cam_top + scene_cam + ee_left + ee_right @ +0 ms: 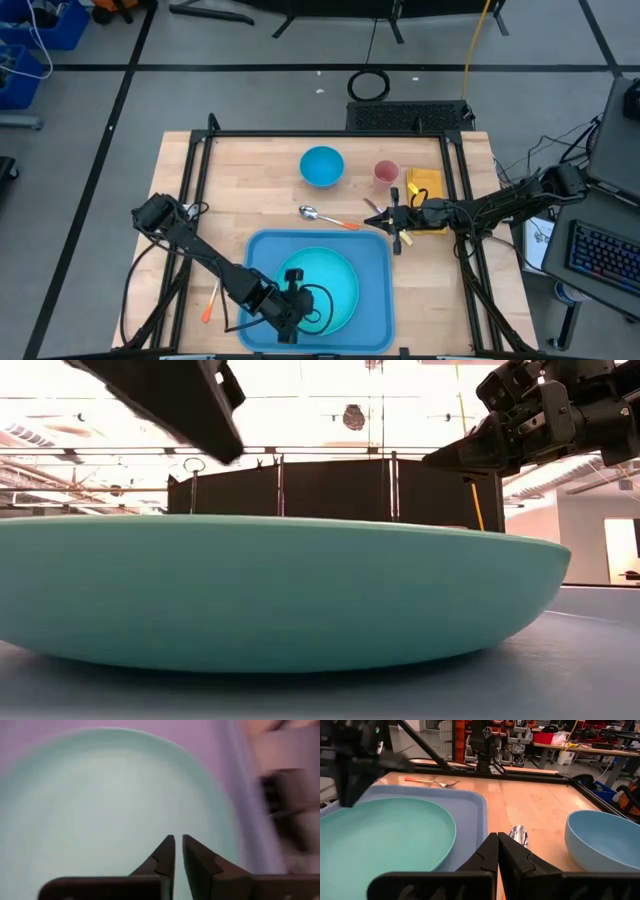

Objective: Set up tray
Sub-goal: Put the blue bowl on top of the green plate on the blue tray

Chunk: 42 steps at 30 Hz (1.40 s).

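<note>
Tray: I've got the blue tray [372, 255] at the near edge of the table [250, 170], lying flat, and it's directly under my left jaws.
Plate: a round turquoise plate [335, 280] sits inside the tray, filling most of it; in the left wrist view it spreads out right beneath my fingertips.
Left gripper: my left gripper [293, 275] hangs over the plate's near-left part. The jaws are nearly together, just a thin slit between the fingers [165, 855], and I see nothing clamped in them.
Right gripper: my right gripper [372, 207] is out over the bare wood, just beyond the tray's far right corner. Jaws fully together, empty.
Spoon: a spoon [310, 212] with an orange handle lies just ahead of my right jaws, its silver bowl [518, 835] on the wood right past the fingertips, beside the tray's rim and not on it.
Bowl: a blue bowl [322, 166] stands farther out from the right jaws, well apart from the tray.
Cup: a small pink cup [386, 172] stands just beside the right arm, near the bowl.
Napkin: a yellow napkin [424, 183] lies partly under the right arm, behind those jaws.
Fork: an orange-handled fork [211, 301] lies on the wood to the outside of my left arm, off the tray.
</note>
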Available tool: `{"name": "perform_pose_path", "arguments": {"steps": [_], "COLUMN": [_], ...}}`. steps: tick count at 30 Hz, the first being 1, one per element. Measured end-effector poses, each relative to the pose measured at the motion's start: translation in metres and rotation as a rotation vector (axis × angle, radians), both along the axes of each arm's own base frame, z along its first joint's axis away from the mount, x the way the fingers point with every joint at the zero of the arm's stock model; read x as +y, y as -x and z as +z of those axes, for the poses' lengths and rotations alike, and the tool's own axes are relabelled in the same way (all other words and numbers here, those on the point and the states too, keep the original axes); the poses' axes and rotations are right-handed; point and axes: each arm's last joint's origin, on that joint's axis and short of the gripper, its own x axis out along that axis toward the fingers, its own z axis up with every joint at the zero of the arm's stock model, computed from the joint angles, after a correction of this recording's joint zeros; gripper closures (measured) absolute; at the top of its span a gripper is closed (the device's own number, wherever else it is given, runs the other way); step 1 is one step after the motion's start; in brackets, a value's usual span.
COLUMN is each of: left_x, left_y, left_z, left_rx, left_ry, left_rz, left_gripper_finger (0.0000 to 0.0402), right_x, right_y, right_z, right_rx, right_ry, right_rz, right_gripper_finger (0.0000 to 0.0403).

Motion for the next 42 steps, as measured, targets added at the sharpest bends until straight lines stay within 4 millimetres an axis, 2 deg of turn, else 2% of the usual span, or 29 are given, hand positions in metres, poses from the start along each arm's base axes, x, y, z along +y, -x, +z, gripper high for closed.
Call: {"name": "perform_pose_path", "arguments": {"steps": [3, 8, 15, 21, 26, 33, 38, 42], "left_x": [0.006, 0.014, 0.019, 0.024, 0.044, 0.08, 0.11, 0.132], "left_y": [0.006, 0.013, 0.014, 0.024, 0.048, 0.098, 0.126, 0.137], "left_z": [0.007, 0.016, 0.03, 0.049, 0.047, 0.044, 0.05, 0.061], "left_rx": [-0.038, -0.065, -0.11, -0.242, -0.408, -0.663, -0.795, -0.864], "left_ry": [-0.125, -0.25, -0.28, -0.224, -0.135, -0.02, -0.02, -0.016], "left_rz": [0.08, 0.152, 0.123, -0.009, -0.071, -0.043, 0.079, 0.166], "left_gripper_finger": [0.0396, 0.0389, 0.0394, 0.0398, 0.0389, 0.0394, 0.0382, 0.0391], "right_x": [0.0, 0.0, 0.0, 0.0, 0.0, 0.0, 0.0, 0.0], "right_y": [0.0, 0.0, 0.0, 0.001, 0.001, 0.001, 0.001, 0.001], "right_z": [-0.001, -0.001, -0.003, -0.003, -0.003, -0.004, -0.005, -0.005], "right_rx": [0.006, 0.012, 0.025, 0.029, 0.033, 0.037, 0.049, 0.056], "right_ry": [0.0, 0.002, 0.006, 0.004, 0.005, 0.0, -0.009, -0.008], "right_rz": [0.0, 0.0, 0.0, 0.0, 0.0, -0.001, -0.004, -0.004], "right_gripper_finger": [0.0403, 0.0403, 0.0403, 0.0403, 0.0403, 0.0403, 0.0403, 0.0403]}}
